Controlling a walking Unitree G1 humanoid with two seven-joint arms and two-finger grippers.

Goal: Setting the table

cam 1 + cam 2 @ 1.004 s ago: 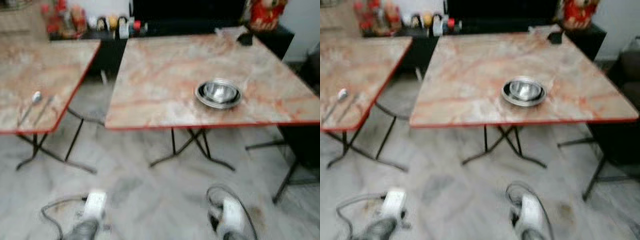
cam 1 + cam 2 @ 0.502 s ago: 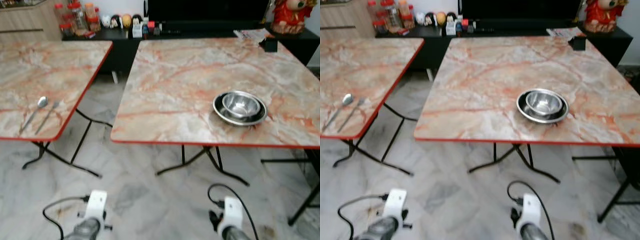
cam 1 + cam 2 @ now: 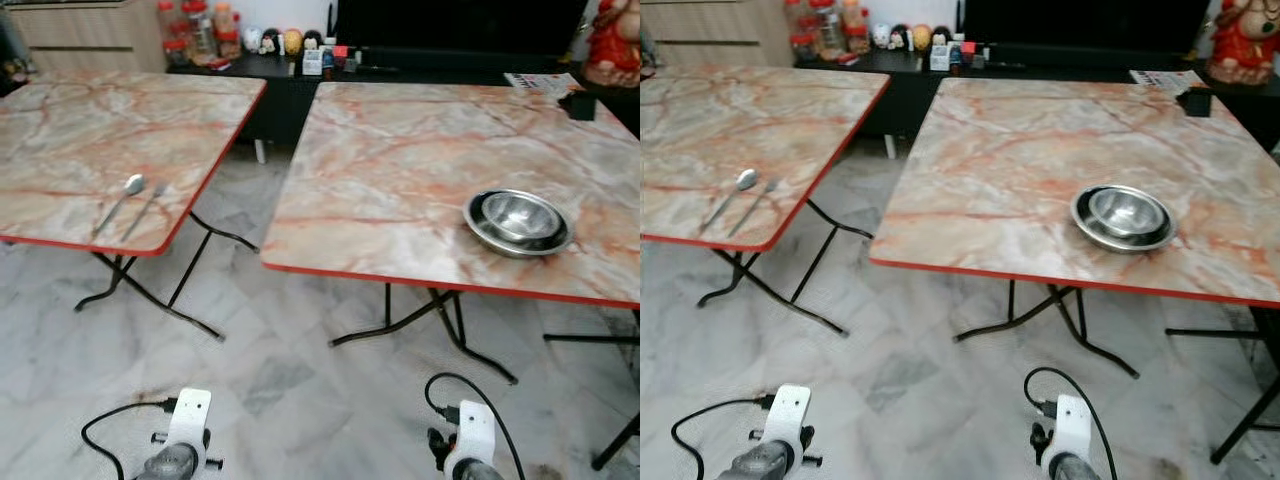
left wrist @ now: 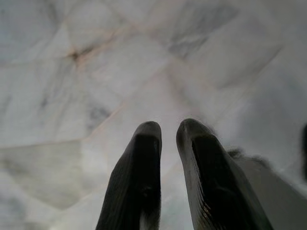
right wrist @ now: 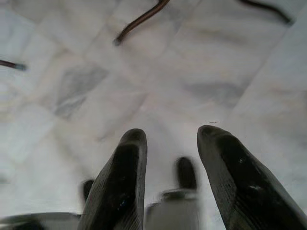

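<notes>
A steel bowl [image 3: 521, 214] sits inside a steel plate [image 3: 487, 231] near the front edge of the right marble-patterned table [image 3: 400, 160]. A spoon [image 3: 126, 191] and a fork [image 3: 147, 202] lie side by side near the front right corner of the left table [image 3: 90, 120]. Both arms hang low over the floor, well short of the tables. My left gripper [image 4: 169, 127] points at the marble floor with its fingers close together and nothing between them. My right gripper [image 5: 172, 134] also faces the floor, its fingers apart and empty.
A floor gap [image 3: 250, 200] separates the two red-edged folding tables, whose black crossed legs [image 3: 430, 320] stand beneath. A dark cabinet [image 3: 300, 75] with jars and small figures runs along the back wall. A small black object [image 3: 578, 104] and papers lie at the right table's far corner.
The camera has swung, so both tables sit further right in the picture and the blur has cleared. Bowl, plate, spoon and fork keep their places on the tables.
</notes>
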